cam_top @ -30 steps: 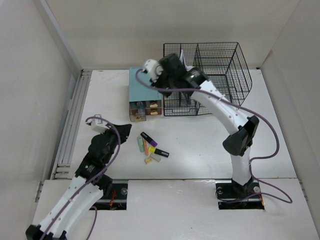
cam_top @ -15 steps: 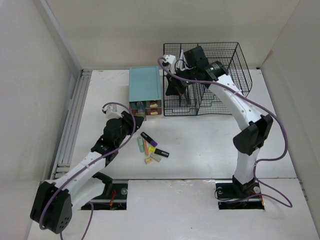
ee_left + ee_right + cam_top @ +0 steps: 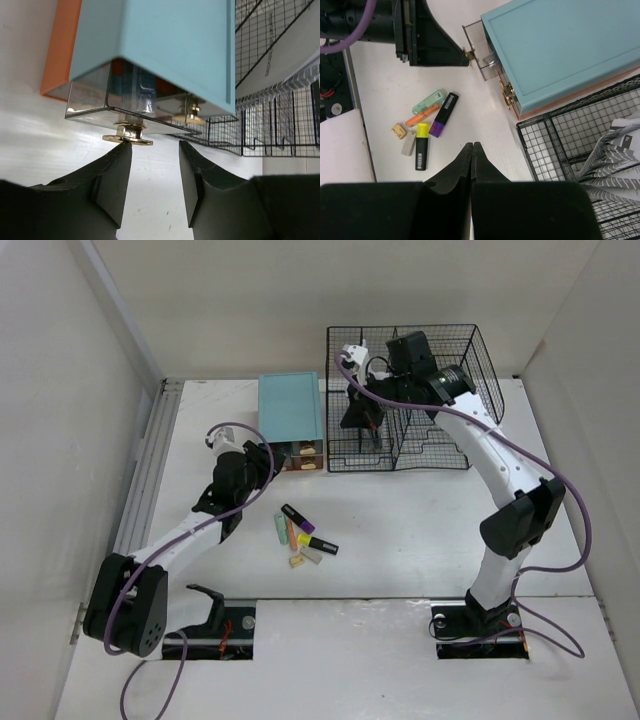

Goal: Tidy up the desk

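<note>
We hold our left gripper (image 3: 155,146) spread at the teal drawer box (image 3: 170,45), the brass knob (image 3: 127,136) of its part-open drawer (image 3: 90,96) at one fingertip (image 3: 121,156), likely to move it; our right gripper (image 3: 472,148) hangs closed, empty, beside the box; the desk (image 3: 420,530) carries highlighters (image 3: 300,535) before it.

Teal drawer box (image 3: 291,408), black wire rack (image 3: 485,380), loose highlighters (image 3: 298,518)
The box sits far, just left of the rack; the highlighters lie clustered nearer
</note>
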Action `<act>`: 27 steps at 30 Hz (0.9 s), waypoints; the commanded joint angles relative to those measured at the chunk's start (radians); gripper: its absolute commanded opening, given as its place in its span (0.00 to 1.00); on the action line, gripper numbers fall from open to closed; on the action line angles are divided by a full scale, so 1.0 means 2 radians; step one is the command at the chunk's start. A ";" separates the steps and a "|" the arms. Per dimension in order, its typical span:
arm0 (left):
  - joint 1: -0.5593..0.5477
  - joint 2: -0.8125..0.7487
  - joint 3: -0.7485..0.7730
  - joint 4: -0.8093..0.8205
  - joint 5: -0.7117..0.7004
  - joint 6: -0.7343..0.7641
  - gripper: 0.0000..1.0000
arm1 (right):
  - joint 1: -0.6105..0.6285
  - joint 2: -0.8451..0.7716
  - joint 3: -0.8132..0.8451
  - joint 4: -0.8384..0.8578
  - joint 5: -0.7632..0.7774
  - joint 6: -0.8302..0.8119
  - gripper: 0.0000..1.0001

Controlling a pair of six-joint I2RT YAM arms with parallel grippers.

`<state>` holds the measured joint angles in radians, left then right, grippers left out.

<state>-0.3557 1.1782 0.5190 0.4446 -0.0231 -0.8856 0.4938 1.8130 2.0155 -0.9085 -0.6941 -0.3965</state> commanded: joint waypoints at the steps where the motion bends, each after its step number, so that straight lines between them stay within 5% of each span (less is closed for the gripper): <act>1: 0.012 0.017 0.040 0.043 0.002 0.013 0.40 | -0.004 -0.022 -0.011 0.023 -0.020 -0.007 0.00; 16: 0.055 0.078 0.066 0.067 0.044 0.012 0.36 | -0.018 -0.036 -0.036 0.032 -0.014 -0.021 0.00; 17: 0.051 0.070 0.051 0.067 0.048 0.012 0.36 | -0.011 -0.036 -0.036 0.024 -0.007 -0.029 0.05; 19: 0.041 0.031 0.030 0.067 0.048 0.016 0.38 | 0.002 -0.036 -0.042 0.019 0.031 -0.048 0.36; 21: 0.023 0.001 -0.005 0.067 0.048 0.016 0.44 | 0.025 -0.044 -0.064 0.034 0.058 -0.053 0.48; 24: 0.006 -0.018 -0.022 0.067 0.064 0.016 0.57 | 0.049 -0.053 -0.077 0.056 0.105 -0.053 0.54; 27: 0.006 -0.002 -0.017 0.081 0.097 0.016 0.60 | 0.054 -0.048 -0.065 0.052 0.115 -0.041 0.54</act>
<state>-0.3416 1.1595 0.4847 0.5404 0.1051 -0.8642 0.5938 1.7618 1.8645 -0.8650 -0.5259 -0.4755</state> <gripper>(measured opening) 0.596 0.541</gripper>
